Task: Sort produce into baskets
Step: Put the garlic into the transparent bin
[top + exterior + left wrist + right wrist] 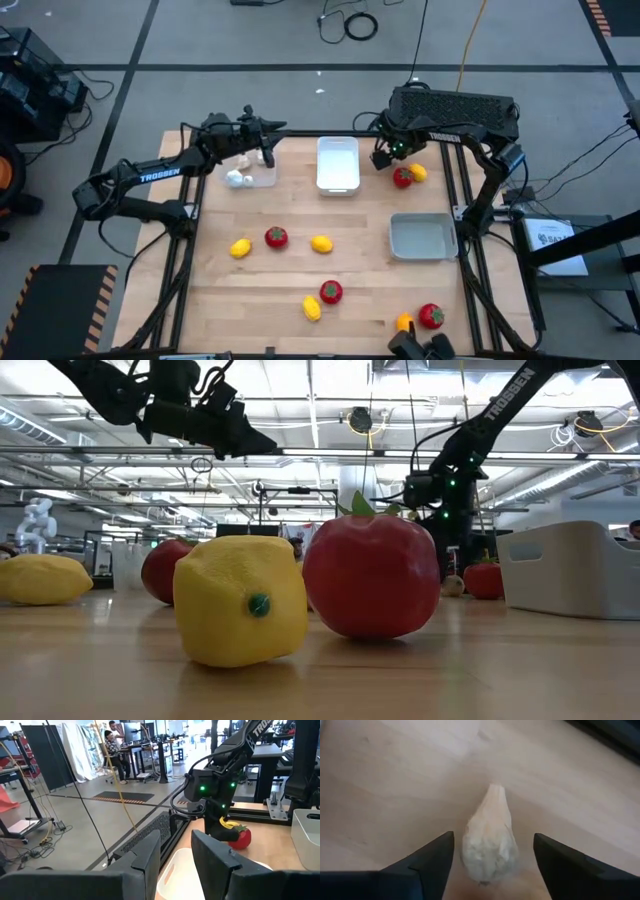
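My right gripper (pixel 384 157) is open, low over the table right of the white tray (pixel 338 164). Its fingers stand on either side of a whitish garlic bulb (pixel 489 845) that lies on the wood; I see no touch. A tomato (pixel 402 178) and a yellow fruit (pixel 418 172) lie just beside it. My left gripper (pixel 266 140) is open and empty, held above the clear tray (pixel 262 180), which holds garlic bulbs (pixel 237 179). The grey tray (pixel 422 236) is at the right.
Loose on the table are tomatoes (pixel 276 237) (pixel 330 291) (pixel 430 315), yellow fruits (pixel 240 248) (pixel 321 243) (pixel 312 308) and an orange piece (pixel 404 322) near the front edge. A black box (pixel 455 105) stands behind the right arm. People sit in the room beyond.
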